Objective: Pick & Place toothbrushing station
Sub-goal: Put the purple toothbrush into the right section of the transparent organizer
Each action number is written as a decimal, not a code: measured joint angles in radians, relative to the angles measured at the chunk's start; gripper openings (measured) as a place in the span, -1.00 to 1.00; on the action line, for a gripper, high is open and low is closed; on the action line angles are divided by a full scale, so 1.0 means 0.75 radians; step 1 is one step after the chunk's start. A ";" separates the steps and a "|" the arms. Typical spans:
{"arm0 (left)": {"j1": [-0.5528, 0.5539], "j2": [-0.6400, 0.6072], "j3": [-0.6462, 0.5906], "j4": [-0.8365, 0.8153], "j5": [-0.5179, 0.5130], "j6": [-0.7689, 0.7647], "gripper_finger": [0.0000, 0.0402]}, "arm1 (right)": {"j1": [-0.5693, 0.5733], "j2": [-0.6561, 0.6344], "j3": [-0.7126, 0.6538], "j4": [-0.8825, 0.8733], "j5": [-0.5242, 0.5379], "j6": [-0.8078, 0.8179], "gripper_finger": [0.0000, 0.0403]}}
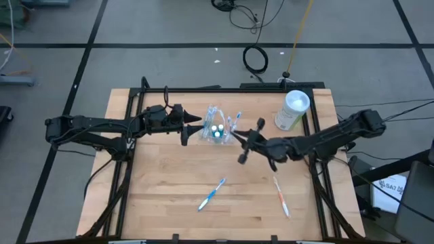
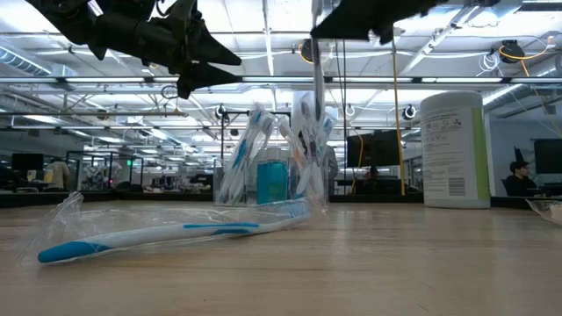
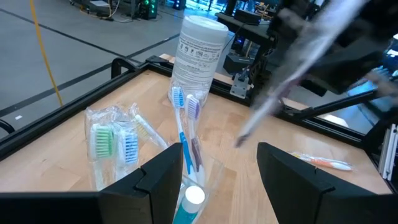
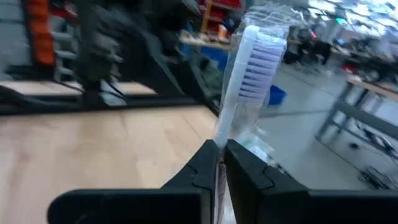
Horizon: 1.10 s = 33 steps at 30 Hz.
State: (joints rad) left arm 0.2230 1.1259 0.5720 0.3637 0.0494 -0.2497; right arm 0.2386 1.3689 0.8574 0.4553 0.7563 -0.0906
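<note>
The toothbrushing station (image 1: pixel 217 129) stands upright just above the middle of the high view — a small clear plastic container with glinting edges, holding wrapped toothbrushes and small blue-green bottles. In the low view (image 2: pixel 274 171) it sits centre frame, brush heads poking up.

1. The toothbrushing station (image 1: pixel 217 130) stands at the middle of the table (image 1: pixel 169 190), toward its rear.
2. The left end effector (image 1: pixel 184 132) is just left of the station; the right end effector (image 1: pixel 243 157) is to its right, nearer the front.
3. A canister (image 1: pixel 292 110) stands at the right rear.
4. Two toothbrushes (image 1: pixel 211 194) (image 1: pixel 281 196) lie near the front edge.
</note>
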 joint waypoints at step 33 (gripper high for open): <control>0.000 0.000 0.000 -0.041 0.001 0.000 0.06 | -0.172 0.265 -0.001 -0.339 -0.054 0.503 -0.74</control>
State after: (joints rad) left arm 0.2228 1.1259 0.5720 0.3327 0.0498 -0.2500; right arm 0.1099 1.5681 0.8566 0.2009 0.7160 0.2865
